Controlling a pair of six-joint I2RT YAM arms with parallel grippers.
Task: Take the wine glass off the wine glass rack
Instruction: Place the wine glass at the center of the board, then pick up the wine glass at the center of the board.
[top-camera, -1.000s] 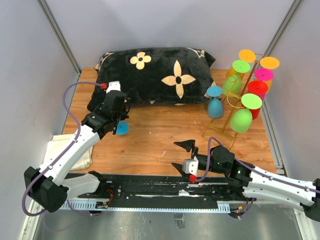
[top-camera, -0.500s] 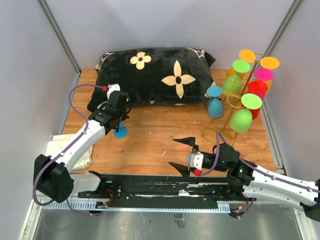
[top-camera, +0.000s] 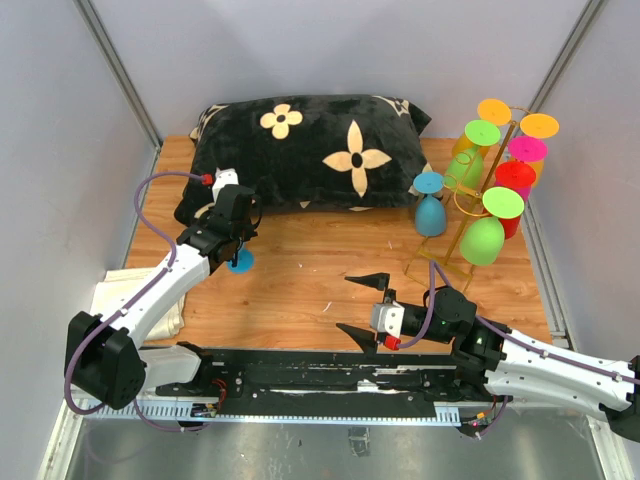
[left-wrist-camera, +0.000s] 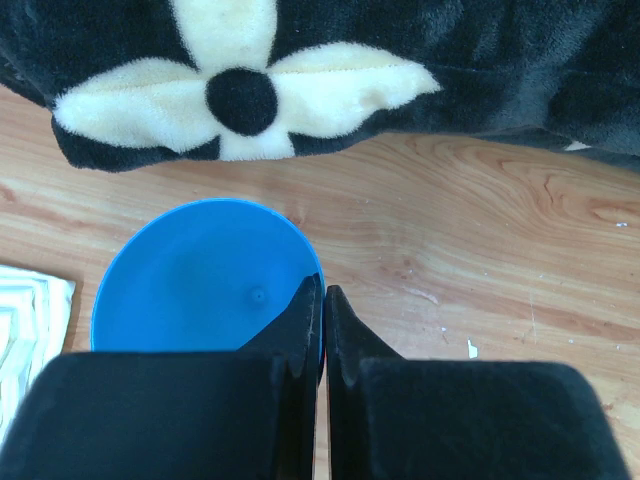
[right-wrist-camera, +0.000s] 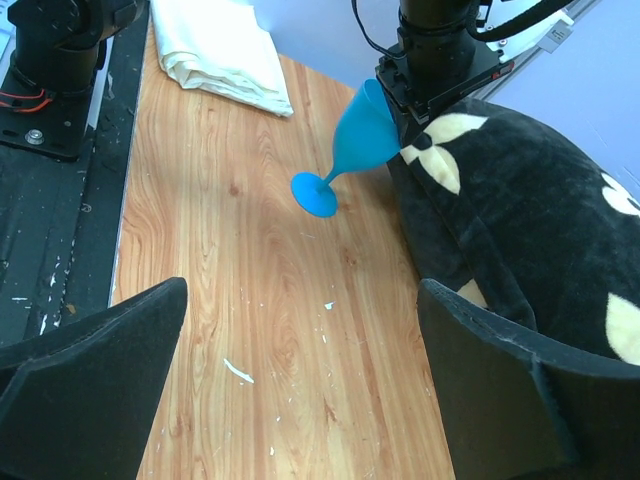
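Note:
A blue wine glass (top-camera: 238, 262) tilts in front of the pillow with its foot touching the wood. My left gripper (top-camera: 233, 238) is shut on its rim. In the left wrist view the jaws (left-wrist-camera: 322, 300) pinch the right edge of the blue bowl (left-wrist-camera: 195, 290). The right wrist view shows the same glass (right-wrist-camera: 352, 140) leaning, foot down. The gold wire wine glass rack (top-camera: 490, 165) stands at the back right with several coloured glasses hanging on it. My right gripper (top-camera: 345, 303) is open near the table's front middle, with bare wood between its fingers (right-wrist-camera: 100, 370).
A black pillow (top-camera: 310, 150) with cream flowers lies across the back. A teal glass (top-camera: 430, 212), foot up, is just left of the rack. A folded white cloth (top-camera: 130, 300) lies at the left edge. Grey walls close in both sides.
My left gripper has come slightly down and toward the front with the blue glass, whose foot now meets the wood. My right gripper has turned slightly and opened a little wider.

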